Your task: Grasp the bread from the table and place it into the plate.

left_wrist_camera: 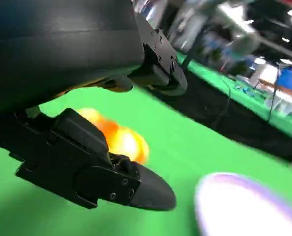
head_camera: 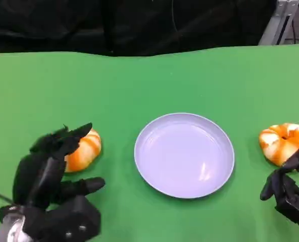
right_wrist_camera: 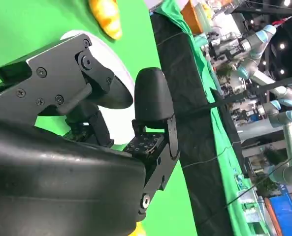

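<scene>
Left hand (head_camera: 53, 171) hovers at the near-left of the green table (head_camera: 139, 80), fingers spread apart and empty, fingertips just over the near edge of the left bread (head_camera: 83, 150); whether they touch it I cannot tell. Right hand (head_camera: 289, 189) sits at the near-right, fingers curled in with nothing between them, just beside the right bread (head_camera: 283, 141). The lavender plate (head_camera: 184, 186) lies between the two rolls.

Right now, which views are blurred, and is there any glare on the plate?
Head view: mostly sharp, a soft glare streak on the plate. Left wrist view: motion-blurred, the bread overexposed to a glowing smear, the plate's edge smeared. Right wrist view: the right hand sharp, the background bright with lamps.
</scene>
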Controlling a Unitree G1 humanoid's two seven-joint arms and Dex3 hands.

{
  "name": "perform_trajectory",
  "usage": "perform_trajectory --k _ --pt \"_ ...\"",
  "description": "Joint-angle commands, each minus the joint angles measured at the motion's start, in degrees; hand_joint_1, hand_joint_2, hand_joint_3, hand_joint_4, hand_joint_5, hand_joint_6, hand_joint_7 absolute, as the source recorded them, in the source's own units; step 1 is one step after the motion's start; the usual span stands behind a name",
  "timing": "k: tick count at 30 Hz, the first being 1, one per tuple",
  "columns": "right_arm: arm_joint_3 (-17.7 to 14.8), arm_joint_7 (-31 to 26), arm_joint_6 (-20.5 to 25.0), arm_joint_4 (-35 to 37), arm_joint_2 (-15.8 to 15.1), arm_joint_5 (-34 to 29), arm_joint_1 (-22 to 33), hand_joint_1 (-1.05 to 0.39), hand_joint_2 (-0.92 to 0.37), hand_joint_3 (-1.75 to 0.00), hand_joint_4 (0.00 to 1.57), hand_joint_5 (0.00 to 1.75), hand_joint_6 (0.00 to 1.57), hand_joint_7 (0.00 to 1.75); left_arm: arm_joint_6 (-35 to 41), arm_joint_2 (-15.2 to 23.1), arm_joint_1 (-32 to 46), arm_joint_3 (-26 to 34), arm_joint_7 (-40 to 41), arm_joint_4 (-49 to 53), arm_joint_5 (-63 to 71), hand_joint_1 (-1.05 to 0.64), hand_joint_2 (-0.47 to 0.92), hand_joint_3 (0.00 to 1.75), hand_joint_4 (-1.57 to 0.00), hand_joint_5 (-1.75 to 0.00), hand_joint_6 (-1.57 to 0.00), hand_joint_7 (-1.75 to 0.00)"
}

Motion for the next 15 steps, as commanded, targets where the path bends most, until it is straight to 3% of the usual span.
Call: perform_trajectory --k 1,7,15 --pt "-0.4 0.3 -0.8 0.5 -0.6 0.3 -0.7 -0.08 -0.55 -1.19 0.83 1.75 0.74 1.55 7.2 3.8 -4.8 -4.4 2.3 1.6 4.8 -0.96 0.92 0.14 -0.16 -0.14 -0.34 0.00" --pt "-0.2 -0.1 -1.1 0.2 -0.5 -0.1 -0.6 -0.08 -0.54 -1.19 0.83 1.75 0.74 1.55 12.4 4.6 -12.7 -10.6 4.0 12.5 5.9 -0.94 0.92 0.07 -0.30 -0.11 -0.37 -0.01" --pt "0.0 -0.2 -1.1 0.2 -0.5 -0.2 -0.7 -0.08 -0.53 -1.20 0.83 1.75 0.74 1.56 15.3 3.6 -21.2 -15.9 -0.1 25.2 2.5 -0.92 0.92 0.15 -0.33 -0.05 -0.38 0.00"
